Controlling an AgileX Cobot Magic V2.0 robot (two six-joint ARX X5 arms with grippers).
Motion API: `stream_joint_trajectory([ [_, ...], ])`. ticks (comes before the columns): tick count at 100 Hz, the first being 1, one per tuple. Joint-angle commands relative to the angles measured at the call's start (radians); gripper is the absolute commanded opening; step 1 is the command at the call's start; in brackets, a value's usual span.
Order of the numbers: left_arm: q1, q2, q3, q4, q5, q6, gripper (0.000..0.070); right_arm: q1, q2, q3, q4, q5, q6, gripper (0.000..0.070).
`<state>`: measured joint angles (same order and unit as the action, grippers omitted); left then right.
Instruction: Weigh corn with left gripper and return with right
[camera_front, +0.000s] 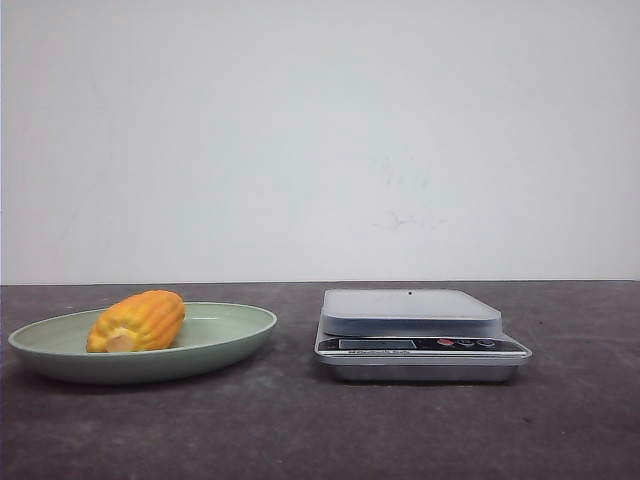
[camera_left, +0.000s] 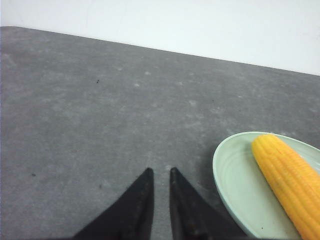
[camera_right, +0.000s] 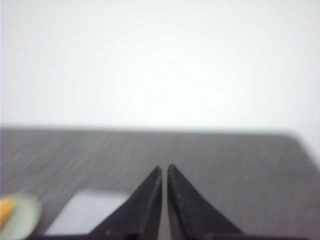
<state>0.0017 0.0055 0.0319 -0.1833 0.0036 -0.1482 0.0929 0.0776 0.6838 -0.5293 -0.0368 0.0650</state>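
The corn (camera_front: 137, 321), a stubby yellow-orange cob with its pale cut end toward me, lies in a pale green plate (camera_front: 235, 322) on the left of the table. Neither gripper shows in the front view. In the left wrist view my left gripper (camera_left: 161, 171) hovers over bare table beside the plate (camera_left: 237, 175), its fingers nearly together and empty, with the corn (camera_left: 290, 175) off to one side. In the right wrist view my right gripper (camera_right: 164, 167) is shut and empty, with the blurred plate (camera_right: 22, 220) at the picture's edge.
A silver kitchen scale (camera_front: 410, 312) with a flat grey platform stands right of the plate; it shows blurred in the right wrist view (camera_right: 87, 210). The table is dark grey, with a white wall behind it.
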Motion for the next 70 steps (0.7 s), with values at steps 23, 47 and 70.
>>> stream_joint_trajectory([
  [23,-0.002,-0.001,-0.014,-0.004,0.003,0.009,0.001,-0.095,-0.073,-0.495,0.348,-0.061,0.006,0.0012],
  [47,-0.002,-0.001,-0.014,-0.004,0.003,0.009,0.001,-0.095,-0.073,-0.645,0.378,-0.061,0.006,0.0012],
  [70,-0.002,-0.001,-0.014,-0.004,0.003,0.009,0.001,-0.089,-0.074,-0.674,0.356,-0.062,0.006,0.0012],
])
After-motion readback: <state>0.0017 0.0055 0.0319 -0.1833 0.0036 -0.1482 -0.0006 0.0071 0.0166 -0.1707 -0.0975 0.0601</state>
